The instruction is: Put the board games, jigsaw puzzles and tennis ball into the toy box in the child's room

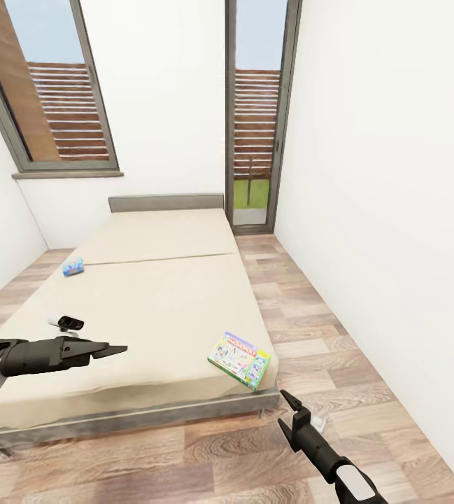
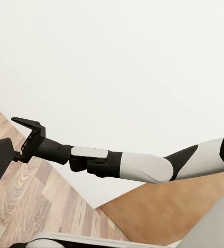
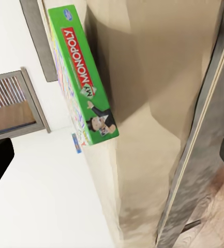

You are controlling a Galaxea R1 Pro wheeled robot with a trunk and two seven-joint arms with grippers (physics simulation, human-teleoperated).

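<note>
Green-and-white board game (image 1: 239, 359) on bed (image 1: 157, 294) — beyond (apart from) right fingers (image 1: 291, 402)

The left arm reaches in from the head view's left edge, forearm level, its left gripper (image 1: 115, 348) pointing toward the right with the fingers spread wide apart. The right arm rises from the lower right corner, white forearm and black wrist angled up-left, its right gripper (image 1: 287, 413) spread apart and empty.
</note>
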